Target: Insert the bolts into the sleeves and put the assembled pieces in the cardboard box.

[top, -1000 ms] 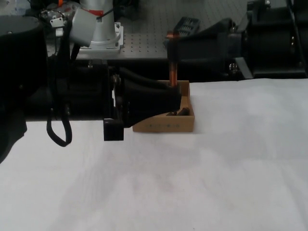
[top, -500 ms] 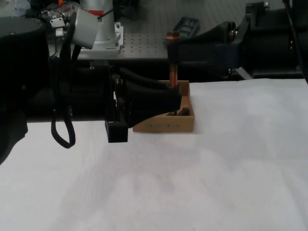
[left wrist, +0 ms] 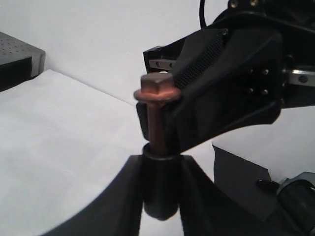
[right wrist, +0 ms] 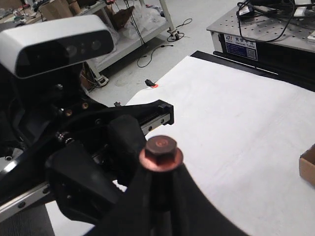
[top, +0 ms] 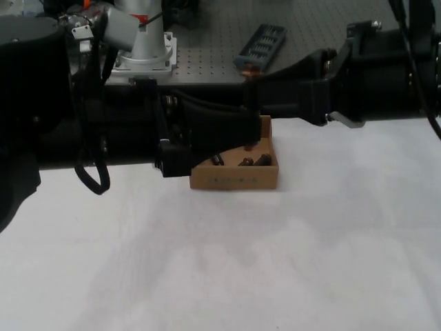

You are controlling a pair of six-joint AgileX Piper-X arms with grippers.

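Left gripper's (left wrist: 160,161) fingers clamp the sleeve (left wrist: 160,196), right gripper's (right wrist: 161,172) the bolt (left wrist: 156,120), partly seated and not yet boxed; dark pieces (top: 255,161) already lie in the cardboard box (top: 234,182).

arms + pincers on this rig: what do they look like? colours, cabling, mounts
The left arm and right arm are black. The left pincer and right pincer have black fingers tapering to wedges; a right finger shows a ribbed pad. A white-grey camera housing sits on the left wrist, beside a rail with screws. A black cable loops off the left arm.
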